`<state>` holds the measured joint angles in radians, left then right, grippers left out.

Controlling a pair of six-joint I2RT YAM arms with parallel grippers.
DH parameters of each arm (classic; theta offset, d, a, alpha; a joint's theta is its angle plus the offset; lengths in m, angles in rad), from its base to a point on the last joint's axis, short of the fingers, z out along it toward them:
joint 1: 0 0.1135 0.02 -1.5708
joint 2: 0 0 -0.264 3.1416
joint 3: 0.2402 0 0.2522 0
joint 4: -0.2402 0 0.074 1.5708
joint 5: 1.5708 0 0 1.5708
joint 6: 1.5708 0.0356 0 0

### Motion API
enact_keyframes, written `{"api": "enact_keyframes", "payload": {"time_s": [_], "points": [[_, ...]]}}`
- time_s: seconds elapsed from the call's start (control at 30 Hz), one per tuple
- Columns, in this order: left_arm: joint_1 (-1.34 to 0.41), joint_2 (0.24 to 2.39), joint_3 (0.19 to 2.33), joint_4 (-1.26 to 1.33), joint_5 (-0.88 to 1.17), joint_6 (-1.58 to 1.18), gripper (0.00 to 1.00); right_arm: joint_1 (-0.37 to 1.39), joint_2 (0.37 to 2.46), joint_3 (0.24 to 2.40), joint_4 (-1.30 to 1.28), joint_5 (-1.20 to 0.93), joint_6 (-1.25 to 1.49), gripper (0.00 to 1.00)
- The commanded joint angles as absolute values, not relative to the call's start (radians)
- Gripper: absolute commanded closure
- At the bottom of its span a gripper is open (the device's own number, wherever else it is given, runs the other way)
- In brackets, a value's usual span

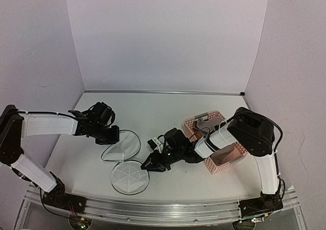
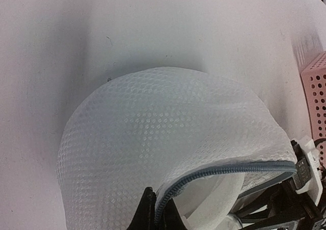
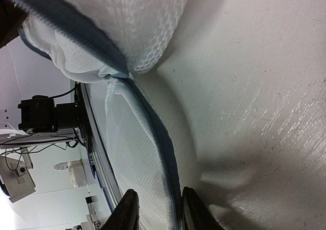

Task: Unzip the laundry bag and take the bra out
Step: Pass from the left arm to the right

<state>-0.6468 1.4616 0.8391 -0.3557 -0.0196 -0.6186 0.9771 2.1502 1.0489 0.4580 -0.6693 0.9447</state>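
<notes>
The laundry bag lies unzipped as two white mesh discs, an upper one point(image 1: 122, 144) and a flat spoke-ribbed one point(image 1: 129, 177). My left gripper point(image 1: 114, 137) is shut on the upper half's grey zipper rim point(image 2: 224, 171), and the mesh dome point(image 2: 163, 128) bulges beyond its fingertips point(image 2: 147, 209). My right gripper point(image 1: 148, 165) stands low at the lower disc's right edge. Its jaws are a little apart and straddle that disc's zipper rim point(image 3: 162, 153), not clamped. The bra point(image 1: 206, 122) shows as beige-grey fabric in the pink basket, largely hidden by my right arm.
The pink perforated basket point(image 1: 191, 123) stands at the right, under my right forearm; its corner point(image 2: 316, 87) shows in the left wrist view. White walls enclose the table at the back and sides. A metal rail point(image 1: 153, 209) runs along the near edge.
</notes>
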Motion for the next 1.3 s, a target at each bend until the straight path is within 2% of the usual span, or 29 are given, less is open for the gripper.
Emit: {"api": "enact_keyframes", "payload": {"time_s": [0.0, 0.2, 0.4, 0.6, 0.97, 1.27], "points": [[-0.641, 1.419, 0.831, -0.322, -0.008, -0.629, 1.0, 0.987, 2.182, 1.118, 0.445, -0.687, 0.949, 0.71], [-0.638, 1.413, 0.828, -0.322, -0.008, -0.625, 1.0, 1.0, 2.204, 1.17, 0.407, -0.705, 0.929, 0.71], [-0.626, 1.401, 0.824, -0.324, -0.01, -0.623, 1.0, 1.002, 2.18, 1.157, 0.402, -0.704, 0.913, 0.83], [-0.611, 1.37, 0.822, -0.328, -0.016, -0.615, 1.0, 1.0, 2.097, 1.096, 0.402, -0.673, 0.881, 1.0], [-0.612, 1.251, 0.783, -0.313, 0.04, -0.541, 0.99, 0.972, 1.944, 1.006, 0.373, -0.645, 0.846, 1.0], [-0.614, 1.133, 0.71, -0.284, 0.092, -0.538, 0.86, 0.929, 1.837, 1.094, 0.027, -0.565, 0.616, 1.0]]}}
